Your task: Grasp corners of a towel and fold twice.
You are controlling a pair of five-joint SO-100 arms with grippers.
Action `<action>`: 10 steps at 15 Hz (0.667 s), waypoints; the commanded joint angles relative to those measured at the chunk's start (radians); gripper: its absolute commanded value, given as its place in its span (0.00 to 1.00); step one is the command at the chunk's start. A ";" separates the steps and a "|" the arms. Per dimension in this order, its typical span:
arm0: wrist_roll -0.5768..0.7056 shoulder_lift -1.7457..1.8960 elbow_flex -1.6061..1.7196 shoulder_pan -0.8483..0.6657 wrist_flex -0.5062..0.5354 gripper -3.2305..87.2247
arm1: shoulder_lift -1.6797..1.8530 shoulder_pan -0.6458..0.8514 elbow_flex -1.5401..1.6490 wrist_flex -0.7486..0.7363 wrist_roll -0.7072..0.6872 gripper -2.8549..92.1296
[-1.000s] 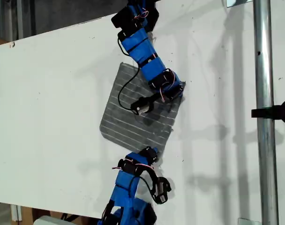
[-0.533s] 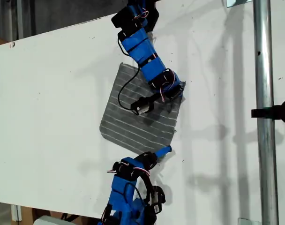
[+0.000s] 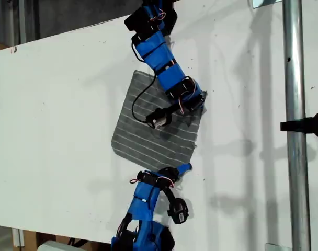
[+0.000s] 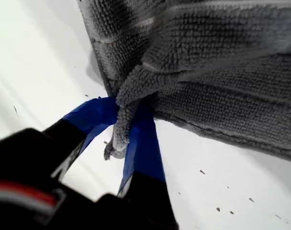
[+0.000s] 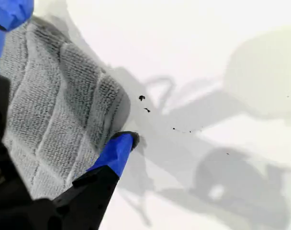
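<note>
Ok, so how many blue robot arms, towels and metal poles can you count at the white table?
blue robot arms: 2
grey striped towel: 1
metal pole: 1
Total: 4

Grey white-striped towel (image 3: 151,133) flat on table (image 3: 59,115), one corner (image 4: 117,143) bunched

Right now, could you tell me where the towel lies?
The towel lies flat on the white table, middle of the exterior view, between both arms, one corner pinched in my first gripper.
</note>
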 commanded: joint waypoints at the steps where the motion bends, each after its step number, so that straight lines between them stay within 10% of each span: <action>1: -0.008 -0.058 -0.021 -0.023 -0.034 0.41 | 0.043 -0.020 -0.026 -0.003 0.014 0.03; 5: 0.014 -0.081 -0.052 -0.040 -0.037 0.02 | 0.043 -0.031 -0.026 -0.009 0.025 0.03; 10: -0.034 -0.025 -0.017 -0.026 -0.048 0.00 | 0.032 -0.034 -0.026 -0.031 0.025 0.03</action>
